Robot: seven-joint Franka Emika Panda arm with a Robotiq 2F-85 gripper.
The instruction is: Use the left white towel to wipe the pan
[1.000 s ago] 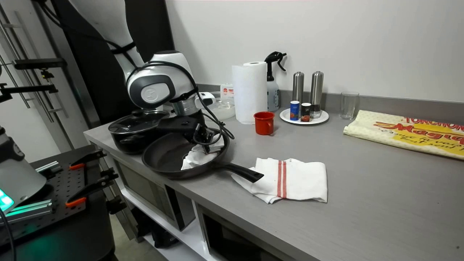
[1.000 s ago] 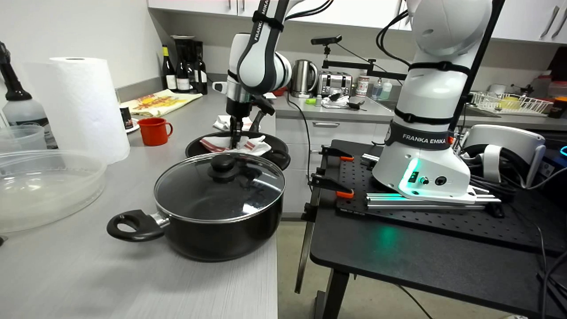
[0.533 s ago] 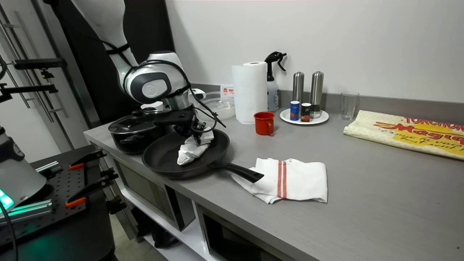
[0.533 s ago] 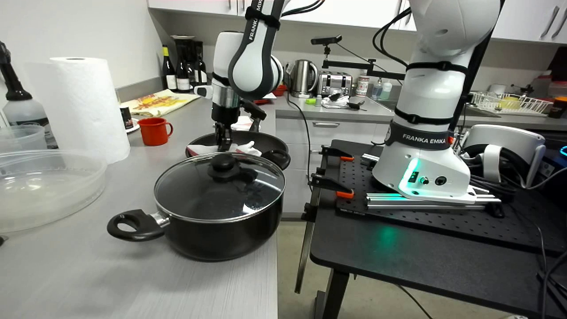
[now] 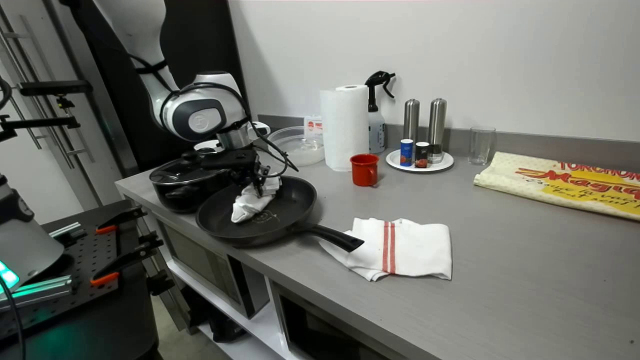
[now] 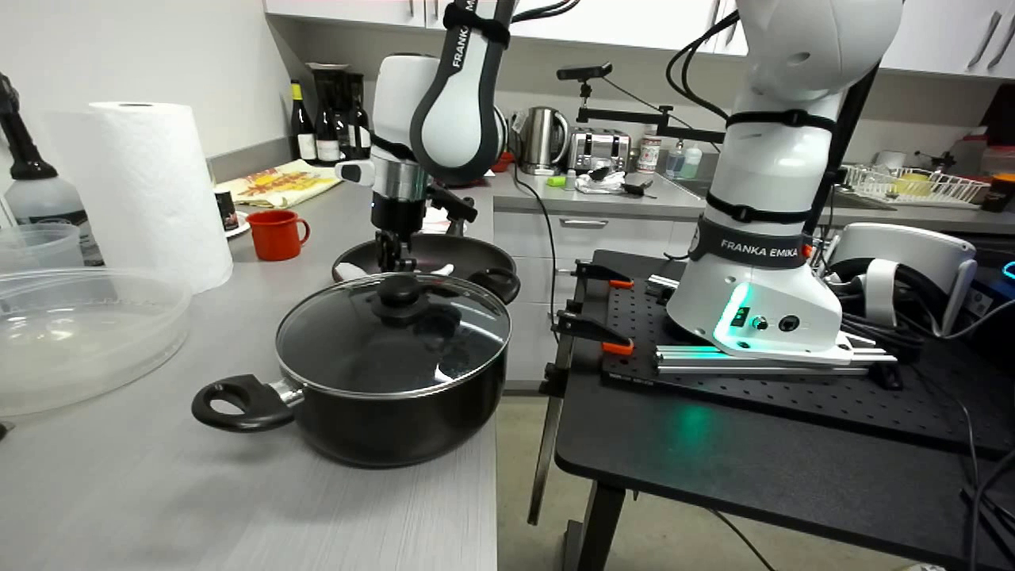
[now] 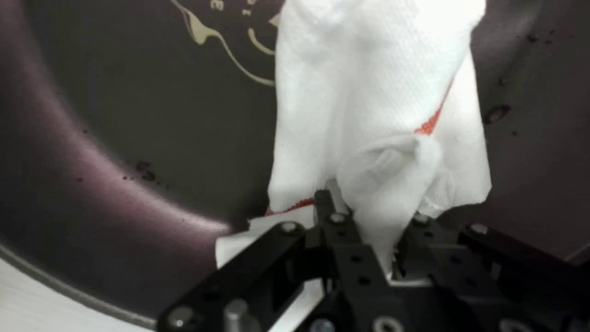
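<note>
In wrist view: fingers (image 7: 343,230) clamped on bunched white towel (image 7: 364,101), inside pan (image 7: 184,106). Likely wiping step; next move calls for low sweep over dark specks (image 7: 145,173) at left. In exterior view: grey bench (image 5: 520,280), 2nd towel (image 5: 417,247) lower middle. In exterior view: lidded pot (image 6: 396,428) lower middle, white cabinets (image 6: 626,28) along top.

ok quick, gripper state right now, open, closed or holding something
Gripper: closed, holding the white cloth towel with red striping, a fold of it pinched between its fingers.
</note>
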